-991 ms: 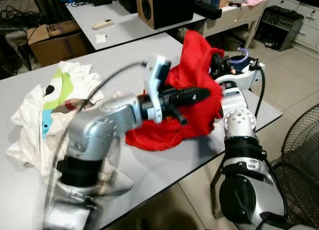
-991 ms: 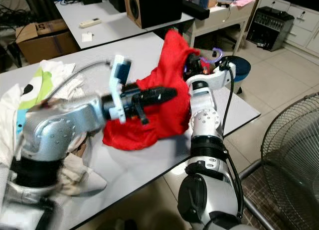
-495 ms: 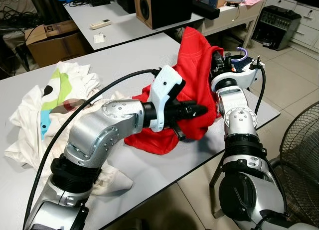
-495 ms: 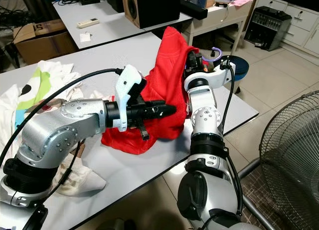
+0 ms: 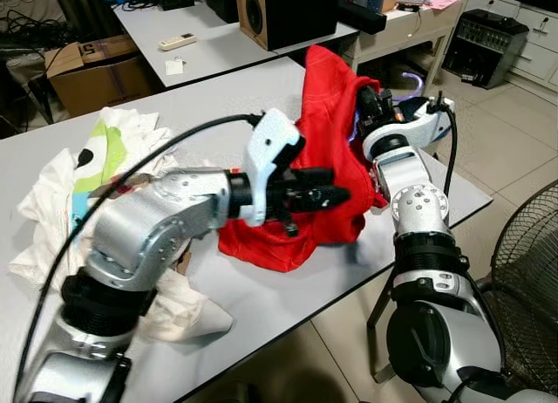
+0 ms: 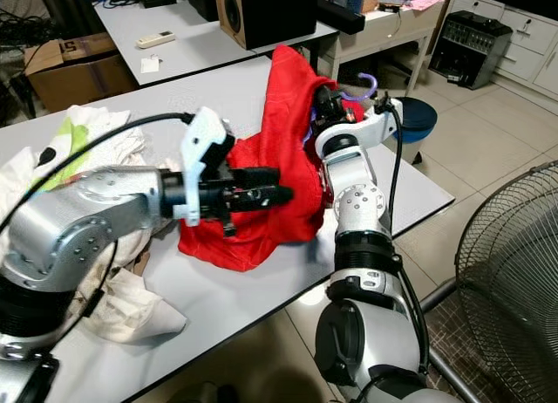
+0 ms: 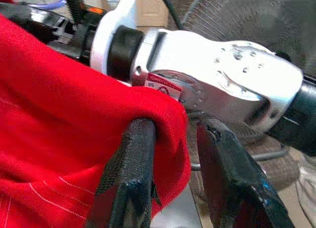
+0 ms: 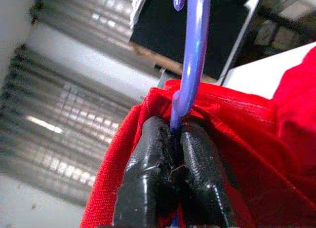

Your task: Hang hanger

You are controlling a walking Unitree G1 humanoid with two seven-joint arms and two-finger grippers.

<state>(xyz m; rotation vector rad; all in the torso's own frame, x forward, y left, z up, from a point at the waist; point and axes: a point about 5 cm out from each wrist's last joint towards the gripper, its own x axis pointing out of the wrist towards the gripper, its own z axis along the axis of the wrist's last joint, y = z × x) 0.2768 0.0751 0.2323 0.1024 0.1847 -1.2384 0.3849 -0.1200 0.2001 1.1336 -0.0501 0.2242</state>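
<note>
Right end effector clamps purple hanger inside red garment.

Left arm bent at elbow, forearm reaching across toward the right arm; left claw fingers parted, level. Right arm upright from below, wrist bent forward at top; right claw fingers pressed together, clamped.
</note>
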